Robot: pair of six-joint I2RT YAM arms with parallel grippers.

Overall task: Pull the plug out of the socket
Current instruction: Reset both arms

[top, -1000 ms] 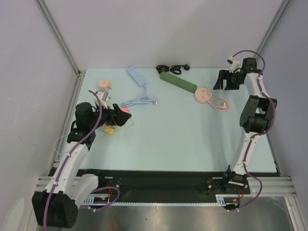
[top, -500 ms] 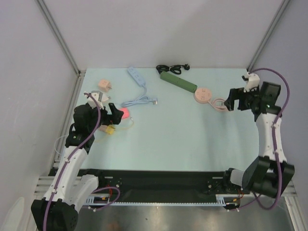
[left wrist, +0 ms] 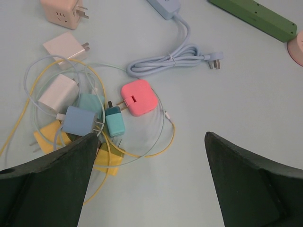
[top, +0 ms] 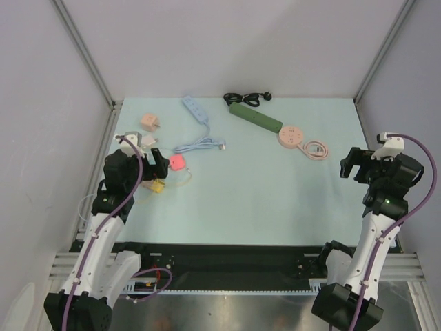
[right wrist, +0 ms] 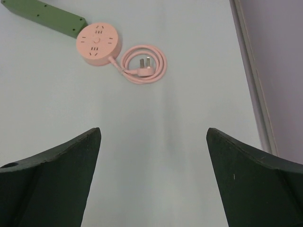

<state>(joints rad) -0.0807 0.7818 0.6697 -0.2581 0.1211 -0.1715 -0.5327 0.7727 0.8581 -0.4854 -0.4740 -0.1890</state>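
Note:
I see no plug seated in any socket. A green power strip lies at the back with a coiled black cord and plug beside it. A round pink socket lies with its own plug coiled beside it. A pink cube adapter sits by a pile of chargers. My left gripper hangs open just near of that pile. My right gripper is open, well back from the pink socket.
A light blue power strip and its coiled cable lie at the back left. A peach cube adapter sits beyond the chargers. Yellow and pale cables loop around the pile. The enclosure frame runs along the right.
My right arm has swung from the far right back to the near right, away from the pink socket. My left gripper has drawn back a little, uncovering the pink cube.

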